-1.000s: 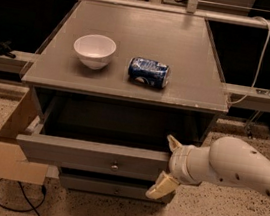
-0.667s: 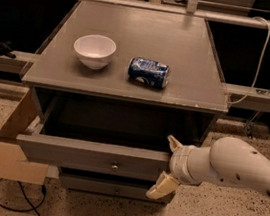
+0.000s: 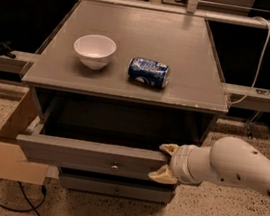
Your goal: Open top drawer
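The top drawer is a grey wooden drawer with one small round brass knob. It stands pulled out from under the grey table top, and its dark inside shows. My gripper is at the right end of the drawer front. Its cream fingers are spread apart, one at the front's top edge and one at its bottom edge. The white arm reaches in from the right.
A white bowl and a blue can lying on its side rest on the table top. A narrower grey drawer sits shut below. A cardboard box stands at the left, with cables on the floor.
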Controlling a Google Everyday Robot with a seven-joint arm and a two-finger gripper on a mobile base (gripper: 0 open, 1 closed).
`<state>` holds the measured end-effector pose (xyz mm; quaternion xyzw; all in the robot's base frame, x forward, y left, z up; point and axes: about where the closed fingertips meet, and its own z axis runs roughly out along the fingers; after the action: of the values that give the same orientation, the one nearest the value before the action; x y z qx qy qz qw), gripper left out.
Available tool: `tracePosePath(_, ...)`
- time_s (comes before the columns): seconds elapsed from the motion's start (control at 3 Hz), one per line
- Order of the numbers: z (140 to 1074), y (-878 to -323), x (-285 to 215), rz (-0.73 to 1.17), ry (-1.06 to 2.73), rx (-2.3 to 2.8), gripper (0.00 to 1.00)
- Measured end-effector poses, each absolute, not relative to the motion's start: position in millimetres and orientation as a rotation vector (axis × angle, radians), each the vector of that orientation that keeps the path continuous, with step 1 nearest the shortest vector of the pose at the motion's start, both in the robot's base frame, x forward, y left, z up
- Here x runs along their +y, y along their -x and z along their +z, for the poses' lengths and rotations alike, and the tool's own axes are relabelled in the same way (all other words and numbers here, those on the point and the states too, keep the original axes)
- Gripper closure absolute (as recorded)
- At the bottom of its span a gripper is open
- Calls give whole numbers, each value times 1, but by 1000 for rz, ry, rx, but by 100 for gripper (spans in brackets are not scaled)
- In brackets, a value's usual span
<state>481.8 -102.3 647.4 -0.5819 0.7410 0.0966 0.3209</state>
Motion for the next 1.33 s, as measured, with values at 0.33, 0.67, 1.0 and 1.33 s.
tracePosePath(0.33,656,-461,-117,213,1526,1934,73)
tracePosePath(0.67,656,-430,-114,235,1541,1923,96)
tracePosePath(1.0,660,-430,-114,235,1541,1923,100)
tracePosePath(1.33,661,-405,-120,240,1507,1942,83)
